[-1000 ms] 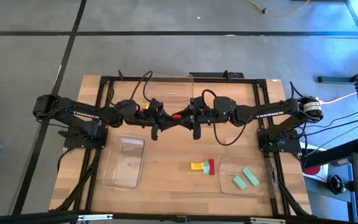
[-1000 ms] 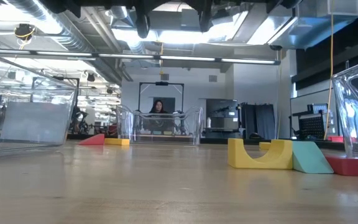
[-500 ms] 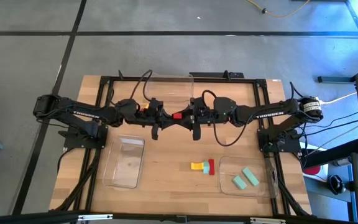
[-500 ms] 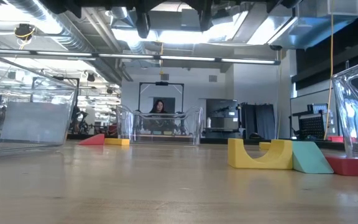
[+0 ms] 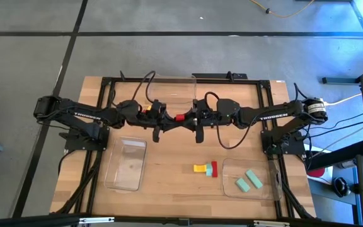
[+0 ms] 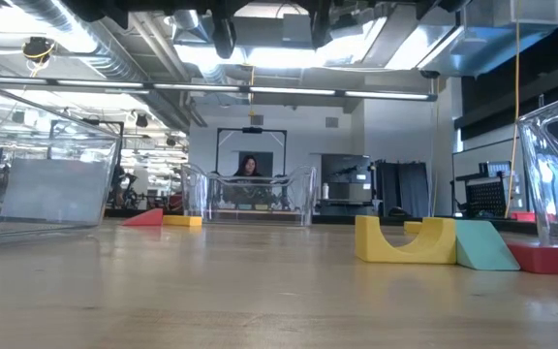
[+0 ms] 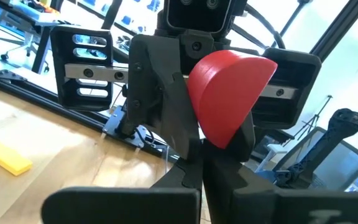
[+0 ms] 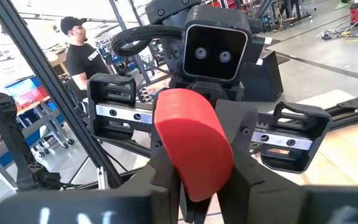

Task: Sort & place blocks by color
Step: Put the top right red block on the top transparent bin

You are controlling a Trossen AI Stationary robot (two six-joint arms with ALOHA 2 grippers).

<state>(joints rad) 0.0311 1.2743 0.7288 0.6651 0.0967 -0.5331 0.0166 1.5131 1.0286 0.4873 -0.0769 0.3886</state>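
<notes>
A red block (image 5: pixel 180 116) with one rounded side hangs in mid-air over the table's middle, between my two grippers, which face each other level. My right gripper (image 5: pixel 189 117) comes from the right and is shut on it. My left gripper (image 5: pixel 169 117) comes from the left, its fingers (image 7: pixel 185 180) shut together just under the block (image 7: pixel 225 93). On the table lie a yellow block (image 5: pixel 200 168) touching a red one (image 5: pixel 214 168). Two teal blocks (image 5: pixel 248 181) lie in the near right clear tray (image 5: pixel 266 192). My right gripper pinches the red block's lower part (image 8: pixel 194 168) between its two fingers (image 8: pixel 244 155), which stand on its two opposite sides. The fingers come level from the table's right. The block is lifted clear, high above the table. My left gripper: I cannot tell whether its shut fingertips touch the block's lower edge (image 7: pixel 219 143).
A clear tray (image 5: pixel 126 183) stands near left and another (image 5: pixel 169 81) at the far edge. In the low view a yellow arch (image 6: pixel 405 240), a teal wedge (image 6: pixel 484 247) and a red block (image 6: pixel 542 259) sit right. A red wedge (image 6: pixel 143 218) and yellow bar (image 6: pixel 182 221) lie far left.
</notes>
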